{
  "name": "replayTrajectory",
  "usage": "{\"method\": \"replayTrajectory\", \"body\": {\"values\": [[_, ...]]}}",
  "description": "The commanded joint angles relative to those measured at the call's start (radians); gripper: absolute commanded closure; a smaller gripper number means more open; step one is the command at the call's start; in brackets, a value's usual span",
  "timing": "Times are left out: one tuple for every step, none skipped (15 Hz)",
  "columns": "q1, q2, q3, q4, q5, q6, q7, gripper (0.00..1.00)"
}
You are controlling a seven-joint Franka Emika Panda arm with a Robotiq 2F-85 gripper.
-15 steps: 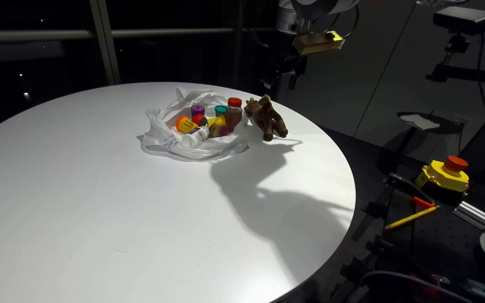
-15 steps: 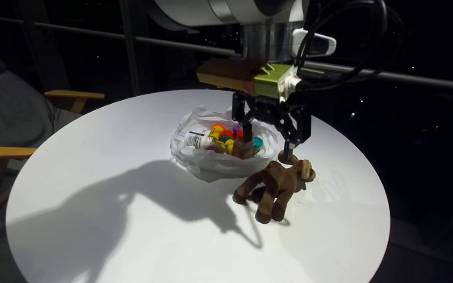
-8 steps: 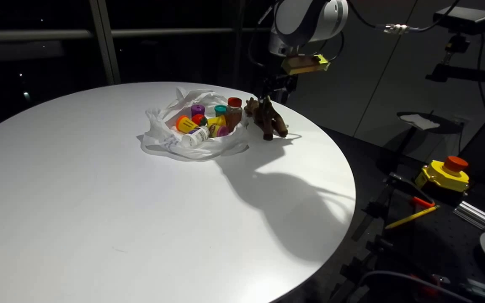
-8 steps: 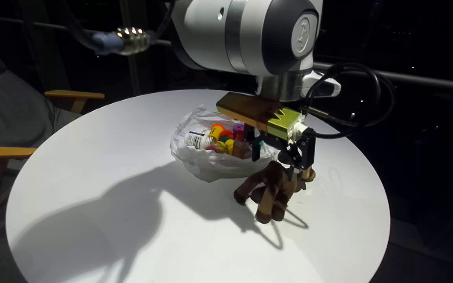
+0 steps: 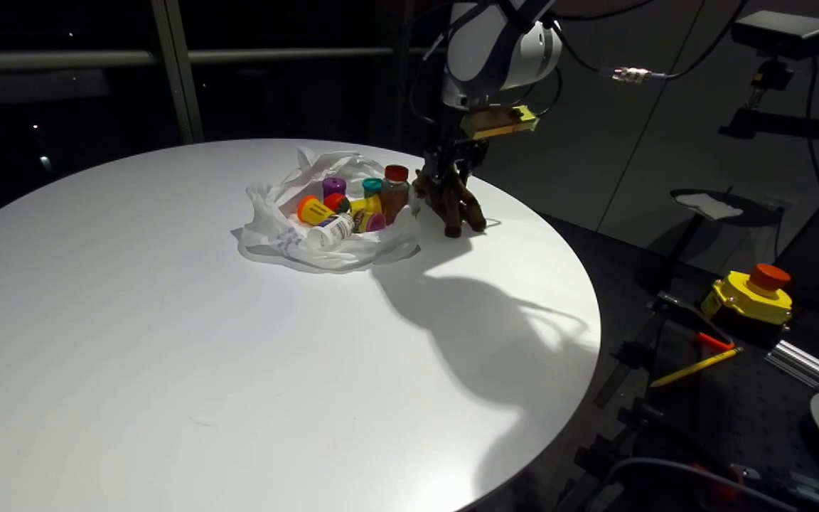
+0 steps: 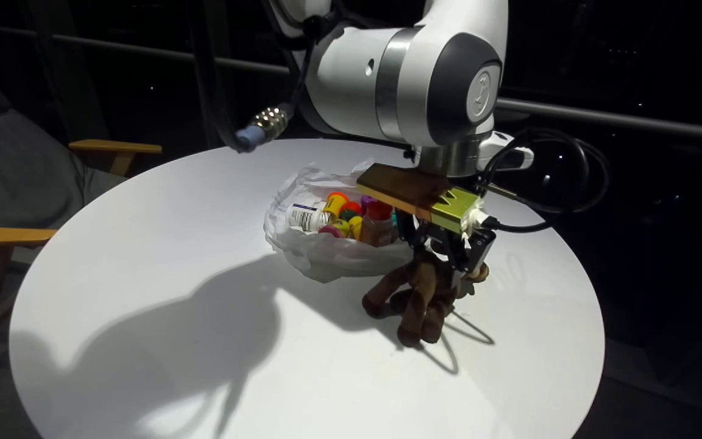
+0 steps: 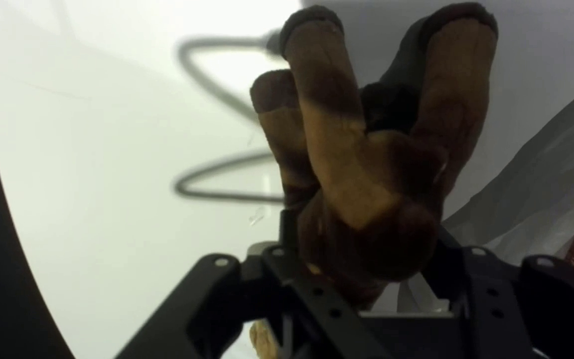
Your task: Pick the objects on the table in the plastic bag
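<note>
The gripper (image 6: 436, 264) sits lower than a second ago, jaws nearer together. Left to right in an exterior view: the plastic bag (image 6: 325, 261) with the white bottle (image 6: 305, 217) and red-lidded jar (image 6: 378, 231) inside, then the brown plush (image 6: 422, 283) on the table (image 6: 351, 396), just beside the bag. Plush is probably light, squishy, hard to break; I'd grab the body, not a floppy-looking leg. Jaws straddle it, but can't tell if they're clamped.
</note>
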Motion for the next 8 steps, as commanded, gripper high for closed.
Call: {"method": "replayTrajectory", "body": {"values": [[-0.001,-0.040,-0.004,-0.007,0.022,-0.048,-0.001,0.71],[0.016,-0.077,-0.017,-0.036,0.008,-0.046,0.014,0.78],[0.029,-0.108,-0.028,-0.056,-0.003,-0.044,0.026,0.87],[0.063,-0.157,-0.056,-0.090,-0.035,-0.035,0.058,0.93],[0.099,-0.205,-0.082,-0.120,-0.072,-0.031,0.090,0.95],[0.128,-0.235,-0.105,-0.135,-0.113,-0.020,0.120,0.97],[0.164,-0.270,-0.127,-0.157,-0.169,-0.002,0.153,0.98],[0.195,-0.309,-0.140,-0.174,-0.228,0.004,0.180,0.95]]}}
